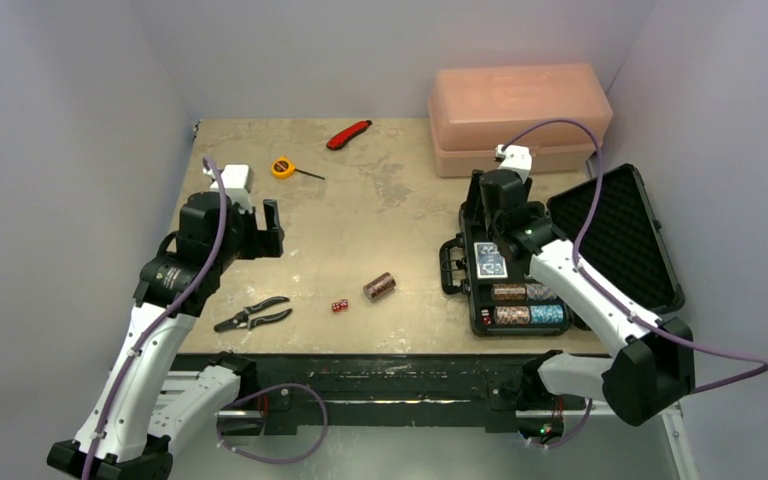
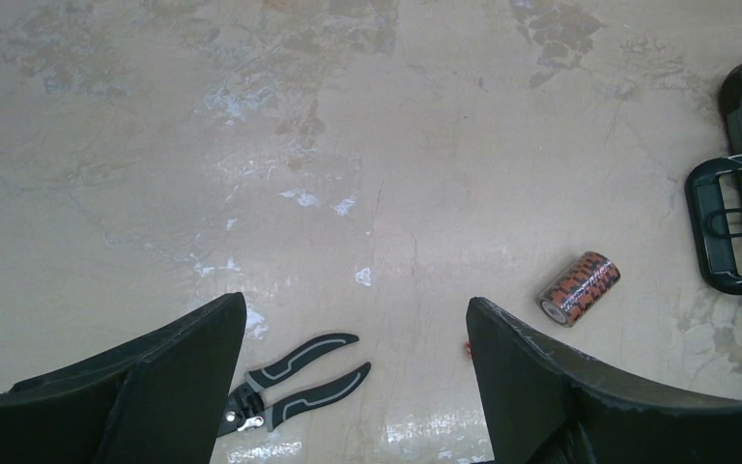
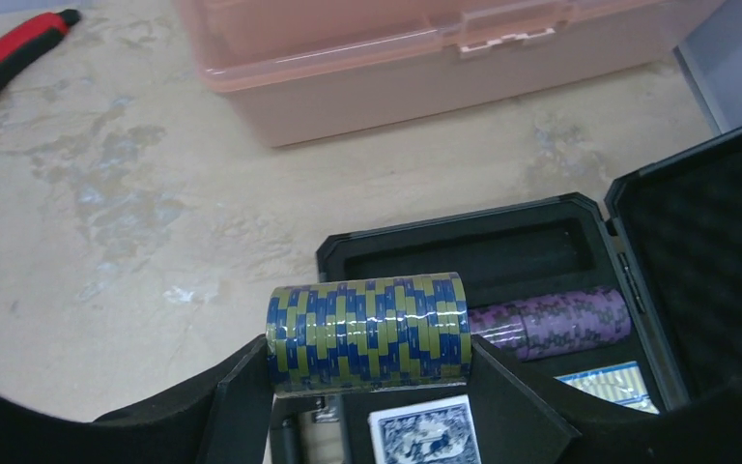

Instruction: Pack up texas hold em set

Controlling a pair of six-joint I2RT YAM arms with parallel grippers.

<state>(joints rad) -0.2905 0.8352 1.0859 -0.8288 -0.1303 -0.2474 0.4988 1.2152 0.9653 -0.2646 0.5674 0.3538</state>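
Black case (image 1: 620, 230): lies open on the right side of the table (image 1: 360, 220), foam-lined lid laid back to the right, handle (image 2: 720, 227) facing table centre.

- Tray contents: purple chip roll (image 3: 560, 319) in a slot at the far end; blue card deck (image 3: 425, 435) near the middle; more chip rolls (image 1: 525, 304) in the near slots.
- Blue-and-yellow chip roll (image 3: 369, 319): lying sideways, clamped end to end between the fingers of the right gripper (image 3: 367, 362), above the far part of the tray.
- Orange-and-black chip roll (image 2: 580, 288): loose on the table, on its side, left of the case and apart from it.
- Red dice (image 1: 339, 306): on the table just left of that loose roll.
- Left gripper (image 2: 356, 304): jaws wide apart, holding nothing, above the left half of the table.
- Pliers (image 2: 295, 387): flat on the table below the left gripper.
- Far edge: pink box (image 1: 520, 110) behind the case; red utility knife (image 1: 348, 133) and yellow tape measure (image 1: 282, 167) to its left.
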